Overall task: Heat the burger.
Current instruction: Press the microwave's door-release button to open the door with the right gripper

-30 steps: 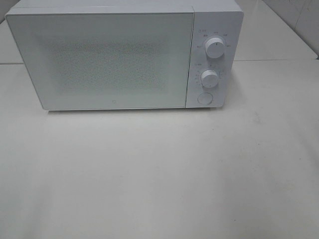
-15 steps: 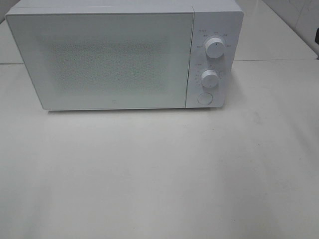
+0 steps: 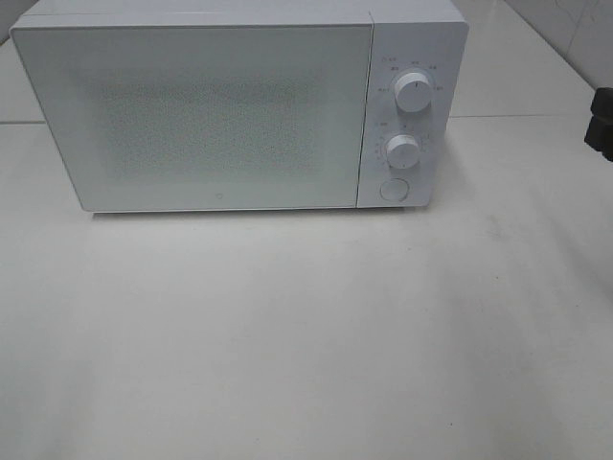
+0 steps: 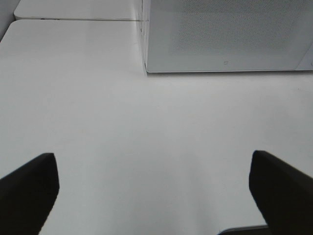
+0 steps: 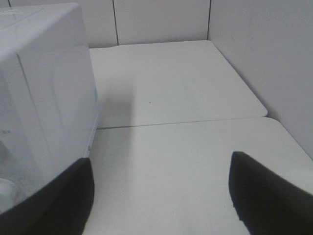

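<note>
The microwave (image 3: pixel 220 115) sits door-shut on the table (image 3: pixel 306 335). The burger shows nowhere, perhaps inside. My left gripper (image 4: pixel 152 166) hangs spread and empty out front. My right gripper (image 5: pixel 159 174), likewise spread and empty, flanks the control side, likely for the knobs (image 3: pixel 413 93).

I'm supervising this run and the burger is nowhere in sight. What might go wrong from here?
1. The microwave has its door shut and no burger shows in any view. Turning a knob now would probably run it empty.
2. The right claw is open, with one finger apparently close beside the microwave's side wall. A sideways move might bump or shove the oven.
</note>
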### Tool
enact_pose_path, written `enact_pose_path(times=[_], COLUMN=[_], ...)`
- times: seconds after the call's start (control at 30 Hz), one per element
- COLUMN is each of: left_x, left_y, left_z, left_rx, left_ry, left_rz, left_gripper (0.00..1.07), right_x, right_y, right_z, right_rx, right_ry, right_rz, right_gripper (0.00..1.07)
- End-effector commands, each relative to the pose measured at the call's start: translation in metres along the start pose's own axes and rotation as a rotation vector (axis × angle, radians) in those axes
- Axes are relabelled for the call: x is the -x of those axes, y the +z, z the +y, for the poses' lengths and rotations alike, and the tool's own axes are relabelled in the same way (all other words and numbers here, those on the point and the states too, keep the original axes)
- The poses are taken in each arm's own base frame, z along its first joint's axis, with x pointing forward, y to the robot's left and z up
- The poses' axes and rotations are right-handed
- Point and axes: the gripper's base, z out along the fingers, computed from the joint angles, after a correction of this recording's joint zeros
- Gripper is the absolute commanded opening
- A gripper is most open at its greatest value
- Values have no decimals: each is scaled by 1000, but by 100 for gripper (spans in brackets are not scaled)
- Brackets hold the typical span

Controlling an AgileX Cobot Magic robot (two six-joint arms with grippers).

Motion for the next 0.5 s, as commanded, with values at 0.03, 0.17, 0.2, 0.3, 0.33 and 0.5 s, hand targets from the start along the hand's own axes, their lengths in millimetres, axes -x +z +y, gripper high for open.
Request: enact_pose_path(times=[0.03,0.17,0.2,0.3,0.33,0.5], left_x=[-1,-1,-1,-1,-1,-1], left_y=[-2,-2,-2,-2,-2,-2], left_z=[0,0,0,0,0,0], left_rx=[0,0,0,0,0,0], left_ry=[-1,-1,-1,-1,-1,-1], left_rz=[-24,-24,-24,-24,-24,-24], left_gripper=[98,98,98,98,98,98], right_x=[-2,-14,-17,-24,-24,-35], right_y=[0,1,2,3,3,5], right_z=[-4,10,20,33,33,50], right_rx=[-49,-66,-59,-47,-47,-32], right_ry=[9,-15,-31,-33,-33,-33], right_rz=[-53,-73,-82,-81,-81,-72], right_gripper=[76,76,76,76,76,76])
